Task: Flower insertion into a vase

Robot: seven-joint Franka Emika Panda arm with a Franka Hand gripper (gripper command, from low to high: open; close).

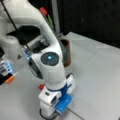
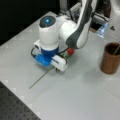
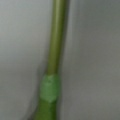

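Observation:
A flower lies flat on the white table, its red head by the hand and its thin green stem running toward a front view's bottom left. My gripper is down at the table right over that stem, near the head end. From the opposite side the red head and stem flank the gripper. The wrist view is filled by the stem with a light green band; no fingers show there. The brown vase stands apart at a front view's right, and the arm partly hides the vase.
A thin stalk leans inside the vase mouth. Behind the arm rises a red-topped green stalk. An orange-and-blue device sits at a front view's left edge. A black perforated board borders the table.

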